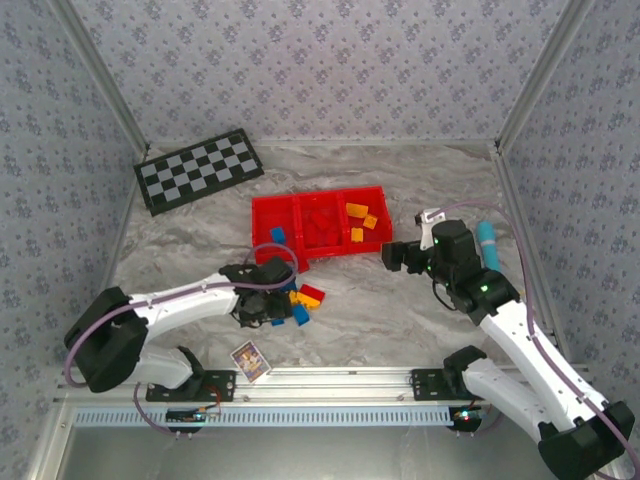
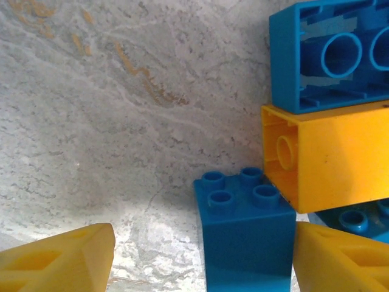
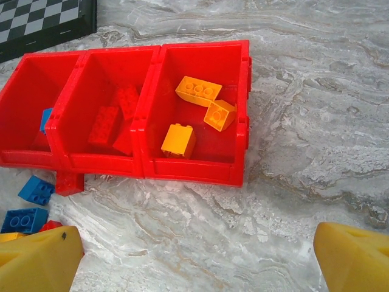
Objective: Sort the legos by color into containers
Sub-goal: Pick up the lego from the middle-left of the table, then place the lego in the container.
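A blue two-by-two lego (image 2: pixel 246 231) stands on the table between the fingers of my open left gripper (image 2: pixel 203 255). The right finger (image 2: pixel 340 261) is at its side; the left finger (image 2: pixel 61 261) is well clear. An orange-yellow lego (image 2: pixel 328 158) and an upturned blue lego (image 2: pixel 331 55) lie just beyond. My left gripper (image 1: pixel 262 305) is low over the loose pile (image 1: pixel 303 298) in front of the red tray (image 1: pixel 262 215). The tray's compartments hold orange-yellow legos (image 3: pixel 178 140), red legos (image 3: pixel 112 118) and a blue lego (image 3: pixel 45 118). My right gripper (image 3: pixel 197 255) hangs open and holds nothing.
A checkerboard (image 1: pixel 198 168) lies at the back left. A small picture card (image 1: pixel 250 358) lies near the front rail. A light-blue cylinder (image 1: pixel 487 240) sits beside the right arm. Two loose blue legos (image 3: pixel 36 190) lie before the tray's left end.
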Controlling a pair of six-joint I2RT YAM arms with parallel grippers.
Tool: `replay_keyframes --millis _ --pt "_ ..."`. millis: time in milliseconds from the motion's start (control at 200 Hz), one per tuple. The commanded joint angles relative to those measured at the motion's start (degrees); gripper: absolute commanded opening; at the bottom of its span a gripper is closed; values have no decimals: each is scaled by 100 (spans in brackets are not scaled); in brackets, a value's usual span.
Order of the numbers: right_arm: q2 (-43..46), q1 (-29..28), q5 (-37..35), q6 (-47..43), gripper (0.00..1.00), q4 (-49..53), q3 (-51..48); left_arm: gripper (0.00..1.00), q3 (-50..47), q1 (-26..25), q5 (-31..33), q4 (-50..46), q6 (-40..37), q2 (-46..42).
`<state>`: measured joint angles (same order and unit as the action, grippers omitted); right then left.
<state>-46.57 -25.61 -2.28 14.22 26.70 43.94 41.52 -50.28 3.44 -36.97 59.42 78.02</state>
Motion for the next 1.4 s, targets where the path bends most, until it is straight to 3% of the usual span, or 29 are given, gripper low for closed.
replay_keyframes --millis 0,170,320,455,570,850,979,1234,1394 --pt "-39 42 91 97 100 -25 -20 73 210 -43 -89 26 -127 219" --pt "-75 50 80 94 100 -6 -18 65 278 -38 -166 143 -267 480" --pt "-77 64 52 98 100 20 -1 51 334 1 -193 168 -385 643" --pt "-74 60 40 99 100 29 -4 32 330 78 -204 164 -444 636" --pt "-96 64 -23 107 100 28 -18 24 302 123 -180 154 -542 488" --pt "-87 75 -117 242 100 399 112 23 522 132 516 -278 -1038 -434" --pt "158 91 -170 328 100 725 82 25 901 400 758 -644 -1458 -543" --pt "679 145 -318 449 100 989 -61 25 2001 1381 476 -929 -2400 237" --pt "821 152 -333 567 100 1244 -81 30 3086 1645 434 -1178 -2829 1102"
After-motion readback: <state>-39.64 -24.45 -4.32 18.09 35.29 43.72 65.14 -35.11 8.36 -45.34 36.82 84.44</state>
